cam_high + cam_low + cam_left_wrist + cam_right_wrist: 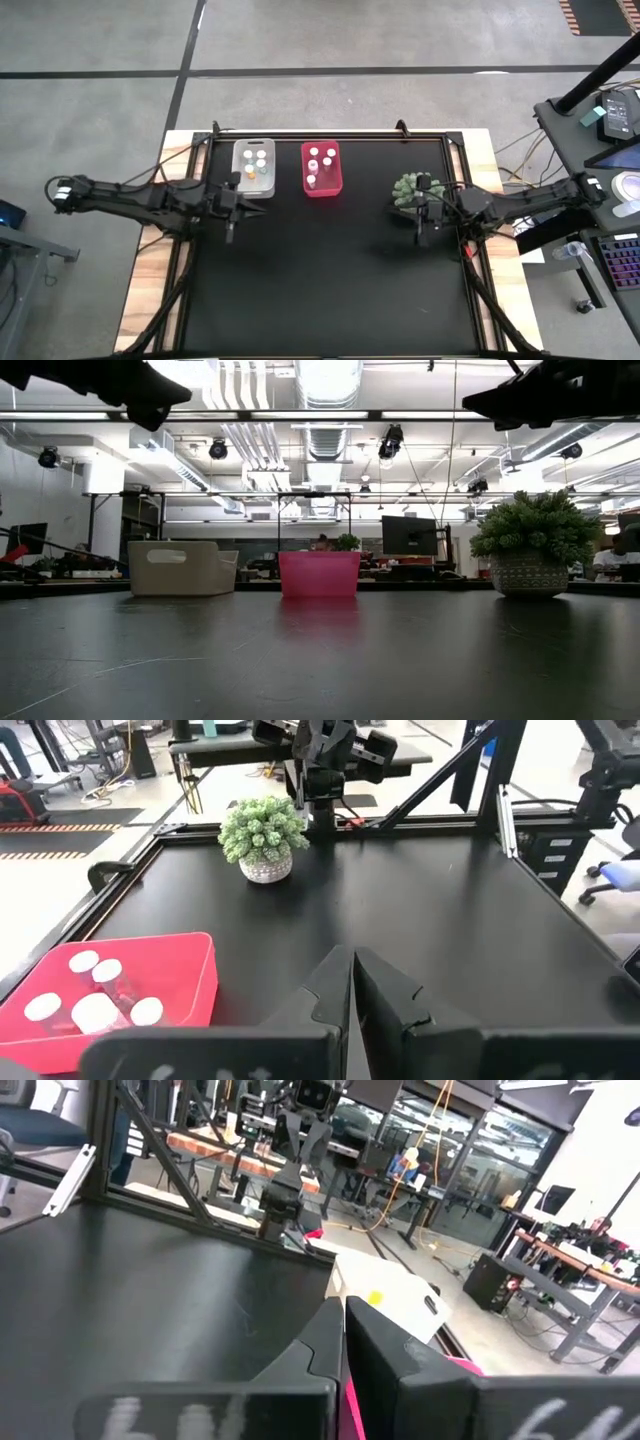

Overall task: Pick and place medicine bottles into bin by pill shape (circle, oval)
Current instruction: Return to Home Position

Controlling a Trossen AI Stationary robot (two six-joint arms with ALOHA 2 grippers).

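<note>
The clear-whitish bin [254, 167] and the red bin [321, 168] stand side by side near the table's far edge, their bases on the black mat. Each holds several white-capped medicine bottles [313, 152] standing upright; one in the whitish bin is amber [249, 172]. My left gripper [231, 232] hangs shut above the mat, just near of the whitish bin. In its wrist view the shut fingers [352, 970] show with the red bin [110, 990] beside them. My right gripper [419, 233] is shut too, above the mat next to the plant, and its fingers [343, 1315] hold nothing.
A green spiky plant in a patterned pot [410, 190] stands at the far right of the mat, close to my right gripper. The black mat [320, 280] stretches from the bins to the near edge. A metal frame [500, 810] borders the table.
</note>
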